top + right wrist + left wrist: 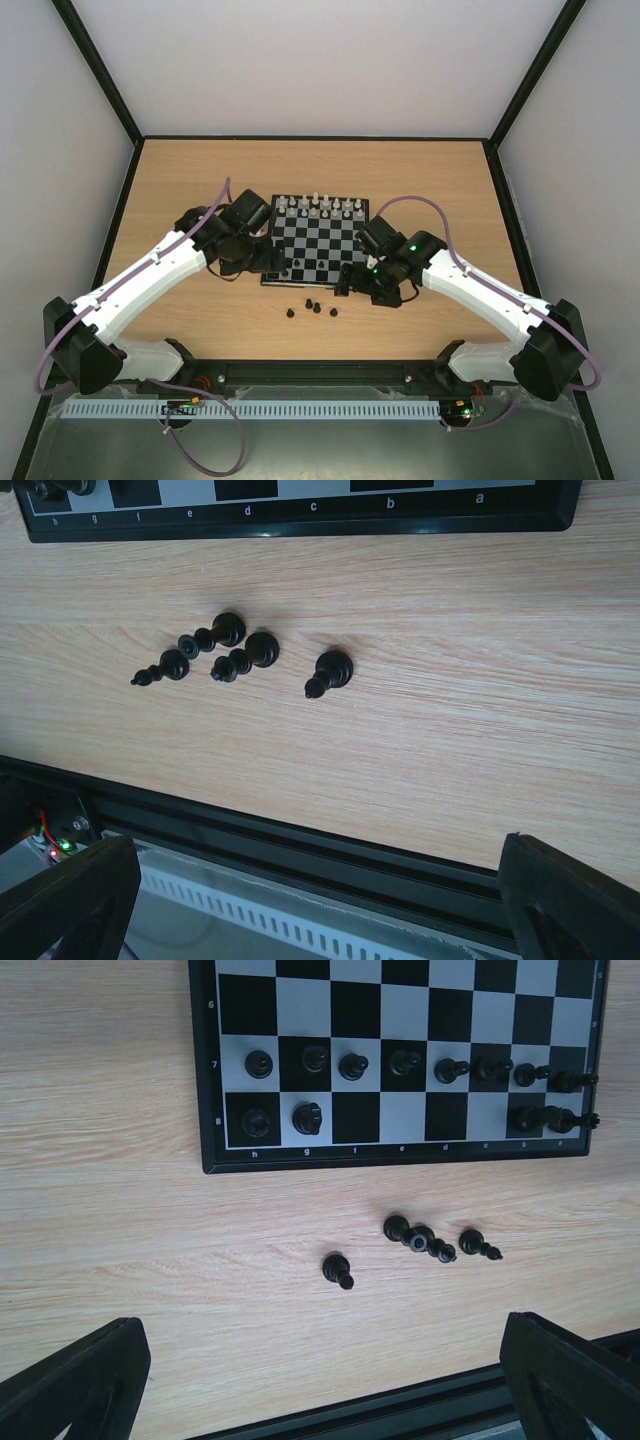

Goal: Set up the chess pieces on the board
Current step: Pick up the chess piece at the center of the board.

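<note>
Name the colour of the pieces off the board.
Black: the loose pieces show best in right wrist view.

Your rig's bodywork, itemised:
- Left arm [150, 275] and right arm [480, 290]: white moulded shells over the links, with black housings at the joints and a black block at each shoulder.
- Cables: one mauve cable [447, 228] runs along each arm in loose loops.
- Indicator: a small green light [411, 244] near the right wrist.
- Left gripper [325, 1360] and right gripper [320, 870]: matte black, flat-sided fingers [75, 1385] with angular edges.
</note>
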You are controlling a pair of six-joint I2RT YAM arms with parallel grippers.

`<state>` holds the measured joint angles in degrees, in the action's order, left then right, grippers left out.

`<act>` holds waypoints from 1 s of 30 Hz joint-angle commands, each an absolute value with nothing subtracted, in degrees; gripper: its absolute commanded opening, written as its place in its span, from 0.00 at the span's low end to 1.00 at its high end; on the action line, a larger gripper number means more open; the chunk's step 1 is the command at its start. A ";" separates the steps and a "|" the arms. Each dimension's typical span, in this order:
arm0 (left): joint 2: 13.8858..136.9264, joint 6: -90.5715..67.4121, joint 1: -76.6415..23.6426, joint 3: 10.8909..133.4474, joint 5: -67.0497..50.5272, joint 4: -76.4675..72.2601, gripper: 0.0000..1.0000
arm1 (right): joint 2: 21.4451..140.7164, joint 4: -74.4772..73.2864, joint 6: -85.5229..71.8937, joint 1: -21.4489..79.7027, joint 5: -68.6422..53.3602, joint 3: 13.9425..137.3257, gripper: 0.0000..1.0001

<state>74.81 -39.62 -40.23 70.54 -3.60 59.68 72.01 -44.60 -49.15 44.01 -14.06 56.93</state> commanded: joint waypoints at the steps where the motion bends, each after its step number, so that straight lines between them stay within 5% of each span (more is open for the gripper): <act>1: 73.42 -38.86 -40.25 70.63 -4.97 58.78 0.99 | 72.44 -46.25 -50.61 44.72 -14.68 58.04 0.99; 30: 72.07 -37.67 -38.94 67.21 -6.76 56.70 0.99 | 74.68 -38.71 -55.37 50.70 -11.26 54.39 0.99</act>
